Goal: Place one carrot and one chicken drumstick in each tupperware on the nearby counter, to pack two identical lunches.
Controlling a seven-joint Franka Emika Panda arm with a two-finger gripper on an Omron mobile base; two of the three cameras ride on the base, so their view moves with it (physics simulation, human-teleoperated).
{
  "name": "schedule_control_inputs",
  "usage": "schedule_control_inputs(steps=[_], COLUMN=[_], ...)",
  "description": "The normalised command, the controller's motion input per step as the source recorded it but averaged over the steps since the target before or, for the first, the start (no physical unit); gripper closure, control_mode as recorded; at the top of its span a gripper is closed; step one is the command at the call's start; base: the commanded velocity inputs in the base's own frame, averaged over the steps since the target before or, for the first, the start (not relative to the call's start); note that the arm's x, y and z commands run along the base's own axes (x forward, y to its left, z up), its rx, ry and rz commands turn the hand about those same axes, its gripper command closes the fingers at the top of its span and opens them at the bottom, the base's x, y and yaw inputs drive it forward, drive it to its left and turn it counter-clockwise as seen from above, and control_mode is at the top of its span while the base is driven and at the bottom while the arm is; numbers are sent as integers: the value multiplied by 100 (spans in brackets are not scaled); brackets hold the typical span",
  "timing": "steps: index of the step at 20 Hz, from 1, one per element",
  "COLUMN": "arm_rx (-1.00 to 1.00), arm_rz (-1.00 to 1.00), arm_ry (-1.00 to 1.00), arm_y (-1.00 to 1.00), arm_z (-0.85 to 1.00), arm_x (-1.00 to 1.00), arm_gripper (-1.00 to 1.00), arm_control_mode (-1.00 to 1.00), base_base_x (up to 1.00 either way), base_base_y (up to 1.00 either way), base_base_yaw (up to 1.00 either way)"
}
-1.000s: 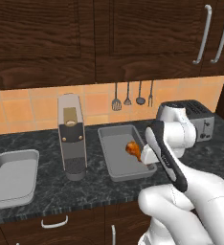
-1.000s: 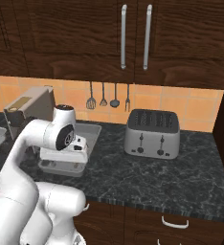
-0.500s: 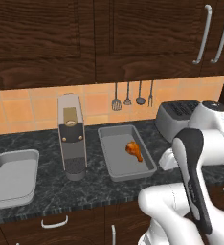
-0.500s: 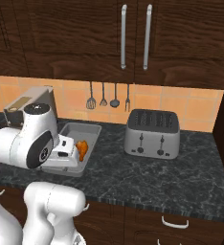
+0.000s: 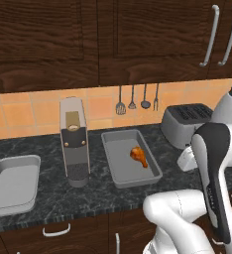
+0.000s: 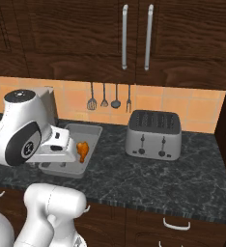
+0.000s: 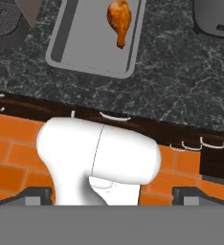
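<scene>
Chicken drumstick (image 5: 139,155) lies in a grey tupperware (image 5: 119,167) mid-worktop, near the counter (image 5: 48,191) back edge, between a coffee machine (image 5: 74,141) and a toaster (image 5: 187,124). A second tupperware (image 5: 11,181) sits at the left end. The gripper (image 7: 114,194), pulled back off the front edge, is spread wide and holds nothing.

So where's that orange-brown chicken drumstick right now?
The orange-brown chicken drumstick lies inside the grey rectangular tray on the black marbled counter, between the tall grey coffee machine and the silver toaster.
</scene>
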Motion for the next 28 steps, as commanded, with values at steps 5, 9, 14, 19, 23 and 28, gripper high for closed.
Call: schedule_control_inputs(steps=[5, 9, 14, 19, 23, 28], arm_rx=[0, 0, 0, 0, 0, 0], arm_rz=[0, 0, 0, 0, 0, 0], arm_ry=[0, 0, 0, 0, 0, 0], arm_y=[0, 0, 0, 0, 0, 0], arm_z=[0, 0, 0, 0, 0, 0], arm_x=[-1, 0, 0, 0, 0, 0], arm_gripper=[-100, -100, -100, -100, -100, -100], arm_control_mode=[100, 100, 100, 100, 100, 100], base_base_x=[-17, -100, -74, -1, 3, 0], base_base_y=[-6, -51, -85, -100, -100, -100], base_base_yaw=[-3, -30, -33, -56, -61, -59])
